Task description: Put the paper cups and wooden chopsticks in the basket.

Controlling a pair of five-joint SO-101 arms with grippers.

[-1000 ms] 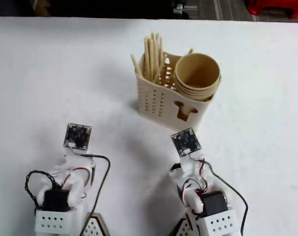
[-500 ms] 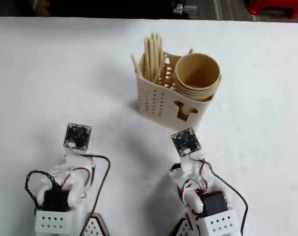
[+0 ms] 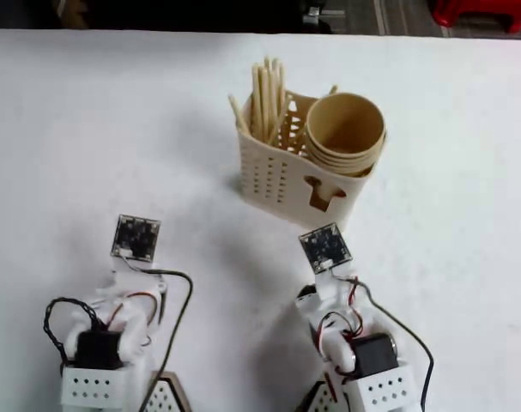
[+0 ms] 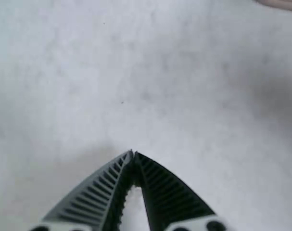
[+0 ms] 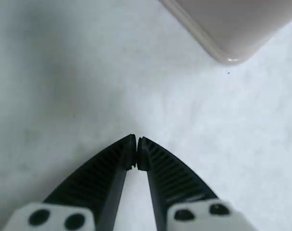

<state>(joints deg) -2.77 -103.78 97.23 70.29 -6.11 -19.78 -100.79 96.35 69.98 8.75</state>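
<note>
A cream perforated basket (image 3: 281, 176) stands on the white table at centre back. Inside it a stack of tan paper cups (image 3: 346, 133) fills the right half, and several wooden chopsticks (image 3: 266, 94) stand upright in the left half. Both arms sit folded back at the near edge. My left gripper (image 4: 133, 155) is shut over bare table, holding nothing. My right gripper (image 5: 136, 141) is shut too, just short of the basket's bottom corner (image 5: 227, 33), with nothing between its fingers.
The white table (image 3: 97, 129) stretches wide to the left and right of the basket. The left arm's base (image 3: 101, 352) and the right arm's base (image 3: 363, 360) occupy the near edge. A red stool (image 3: 483, 10) stands beyond the far edge.
</note>
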